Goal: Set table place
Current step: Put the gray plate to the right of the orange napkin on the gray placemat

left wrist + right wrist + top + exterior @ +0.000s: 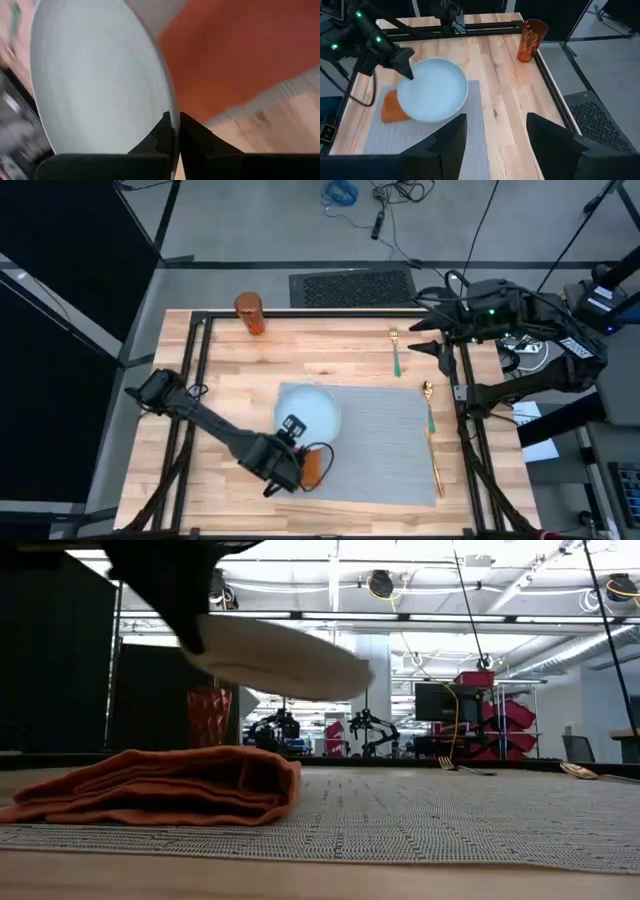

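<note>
Desk [300, 360]: light wood, black frame. Placemat [385, 445]: grey cloth, flat at desk centre-right. Plate [310, 412]: pale blue, lifted clear of mat, tilted, over mat's left end; left gripper [175, 131] fingers pinching its rim. Napkin [160, 788]: orange, folded, on mat's left edge, under/beside plate. Tumbler [250, 313]: orange, upright, far-left desk corner, well apart from mat. Fork [396, 352]: green handle, beyond mat's far edge. Spoon [429, 405] and knife [437, 468]: along mat's right side. Right gripper [495, 131]: at desk's far-right corner, fingers spread, holding nothing.
</note>
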{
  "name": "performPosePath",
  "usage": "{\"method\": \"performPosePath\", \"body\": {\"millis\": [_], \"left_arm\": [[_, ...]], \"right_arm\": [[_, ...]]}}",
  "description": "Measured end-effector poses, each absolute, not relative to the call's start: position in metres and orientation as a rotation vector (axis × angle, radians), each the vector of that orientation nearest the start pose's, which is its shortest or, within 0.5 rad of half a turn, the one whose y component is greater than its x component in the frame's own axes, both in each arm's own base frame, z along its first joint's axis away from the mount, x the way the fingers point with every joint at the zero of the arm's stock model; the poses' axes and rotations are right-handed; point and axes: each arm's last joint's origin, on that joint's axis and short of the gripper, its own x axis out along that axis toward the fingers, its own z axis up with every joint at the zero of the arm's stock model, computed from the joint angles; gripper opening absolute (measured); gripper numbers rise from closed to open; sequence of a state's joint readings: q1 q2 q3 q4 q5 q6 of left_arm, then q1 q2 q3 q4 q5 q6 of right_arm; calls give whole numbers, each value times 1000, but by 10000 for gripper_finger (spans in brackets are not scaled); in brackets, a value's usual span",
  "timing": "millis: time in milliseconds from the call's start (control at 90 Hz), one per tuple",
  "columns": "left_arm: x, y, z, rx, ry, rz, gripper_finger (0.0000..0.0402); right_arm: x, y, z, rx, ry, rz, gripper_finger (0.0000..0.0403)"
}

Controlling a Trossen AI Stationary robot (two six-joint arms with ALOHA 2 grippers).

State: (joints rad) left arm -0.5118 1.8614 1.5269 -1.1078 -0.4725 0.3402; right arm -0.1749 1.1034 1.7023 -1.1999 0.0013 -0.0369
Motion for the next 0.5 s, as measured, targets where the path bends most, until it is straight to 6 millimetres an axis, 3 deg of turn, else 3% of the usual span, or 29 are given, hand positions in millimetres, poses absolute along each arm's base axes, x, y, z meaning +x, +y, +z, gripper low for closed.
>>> {"method": "performPosePath", "body": {"millis": [378, 500], "left_arm": [[350, -158, 245, 1156, 1000, -598, 0], [363, -151, 236, 1223, 954, -657, 0]], "right_arm": [[153, -27, 462, 80, 629, -177, 192], [158, -27, 456, 95, 639, -180, 192]]}}
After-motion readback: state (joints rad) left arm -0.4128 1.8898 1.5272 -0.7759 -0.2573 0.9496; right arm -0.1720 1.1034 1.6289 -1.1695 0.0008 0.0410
